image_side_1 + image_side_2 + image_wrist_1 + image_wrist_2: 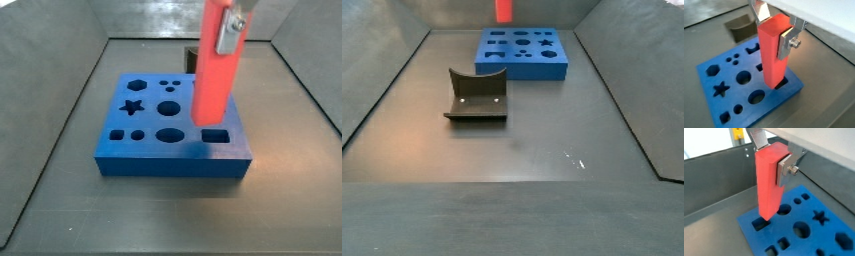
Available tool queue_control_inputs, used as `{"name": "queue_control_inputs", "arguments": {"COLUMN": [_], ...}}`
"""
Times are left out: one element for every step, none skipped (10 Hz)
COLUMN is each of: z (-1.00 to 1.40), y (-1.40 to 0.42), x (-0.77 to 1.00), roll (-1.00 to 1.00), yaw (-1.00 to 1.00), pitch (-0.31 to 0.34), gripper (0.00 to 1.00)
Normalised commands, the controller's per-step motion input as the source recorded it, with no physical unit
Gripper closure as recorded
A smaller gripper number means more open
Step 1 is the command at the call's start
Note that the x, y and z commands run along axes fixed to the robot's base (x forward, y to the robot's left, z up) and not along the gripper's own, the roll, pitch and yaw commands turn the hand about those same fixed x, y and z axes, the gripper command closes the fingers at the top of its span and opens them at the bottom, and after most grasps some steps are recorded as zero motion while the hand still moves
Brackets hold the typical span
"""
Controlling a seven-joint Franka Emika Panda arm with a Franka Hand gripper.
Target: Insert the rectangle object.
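Note:
My gripper [775, 30] is shut on the rectangle object [773, 55], a long red-orange bar held upright by its top end. One silver finger [785, 44] presses on a side of the bar. The bar's lower end is in the air above the rectangular hole [783, 82] near a corner of the blue block [731, 97]. It has not entered the hole. Gripper [772, 155], bar [769, 188], hole [763, 224] and block [814, 235] also show in a wrist view. In a side view the bar [214, 75] ends just over the hole [215, 133]. Gripper [225, 22].
The blue block [154, 150] has several other shaped holes, among them a star [131, 107] and circles. The dark fixture [476, 95] stands on the floor apart from the block [523, 55]. Grey sloping walls [54, 130] enclose the floor. Only the bar's lower part [504, 10] shows there.

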Motion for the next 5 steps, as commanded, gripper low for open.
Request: {"name": "queue_control_inputs", "arguments": {"z": [-0.23,-0.14,-0.12,-0.13,-0.15], "y": [-0.08,0.0,0.0,-0.07,-0.09], "x": [0.23,0.13,0.14,0.26,0.22], "roll": [0.04,0.08,0.08,0.07,0.0], "yaw": [-0.74,-0.69,-0.66,-0.56,-0.22], "pitch": [0.03,0.131,0.149,0.147,0.094], "gripper": [1.0,1.0,1.0,1.0,1.0]}}
